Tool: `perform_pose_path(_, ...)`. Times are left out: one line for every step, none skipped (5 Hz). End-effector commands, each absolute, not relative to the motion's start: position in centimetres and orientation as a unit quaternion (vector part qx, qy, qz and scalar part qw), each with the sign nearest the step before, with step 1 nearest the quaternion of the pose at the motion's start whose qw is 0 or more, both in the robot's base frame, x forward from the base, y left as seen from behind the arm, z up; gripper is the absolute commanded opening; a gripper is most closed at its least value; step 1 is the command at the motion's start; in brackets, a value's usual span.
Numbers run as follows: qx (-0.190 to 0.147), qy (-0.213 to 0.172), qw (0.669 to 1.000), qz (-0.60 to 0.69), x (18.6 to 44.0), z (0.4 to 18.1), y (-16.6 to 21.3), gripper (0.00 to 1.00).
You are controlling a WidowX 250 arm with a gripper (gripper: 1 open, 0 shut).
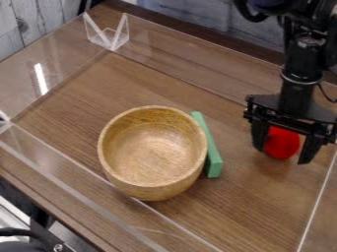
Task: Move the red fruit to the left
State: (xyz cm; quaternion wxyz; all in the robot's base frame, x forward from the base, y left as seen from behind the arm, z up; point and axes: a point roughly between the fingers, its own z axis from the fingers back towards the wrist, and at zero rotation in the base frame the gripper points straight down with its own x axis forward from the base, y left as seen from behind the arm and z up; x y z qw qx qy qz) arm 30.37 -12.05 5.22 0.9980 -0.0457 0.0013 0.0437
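Observation:
The red fruit [282, 143] sits on the wooden table at the right, a small bright-red object seen between the black fingers of my gripper [287, 145]. The gripper points straight down and stands open, its fingers [258, 135] on either side of the fruit with small gaps; I cannot tell whether they touch it. The fruit's top is hidden by the gripper body.
A wooden bowl [154, 151] stands mid-table, left of the fruit. A flat green block [206, 145] lies against the bowl's right side. Clear acrylic walls [79, 212] enclose the table; a clear stand [108, 31] is at the back left.

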Motion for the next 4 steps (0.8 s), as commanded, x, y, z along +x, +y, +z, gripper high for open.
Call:
perform_pose_path(-0.062,-0.038,0.996,0.042,32.0,7.5,-11.5,0.0)
perform_pose_path(-0.075,-0.05,0.995,0.041,32.5,9.6,-10.1,0.0)
perform_pose_path(-0.087,-0.07,0.993,0.042,31.9,12.8,-7.5,0.0)
perform_pose_path(-0.097,-0.078,0.991,0.04,31.0,15.5,-2.9,0.0)
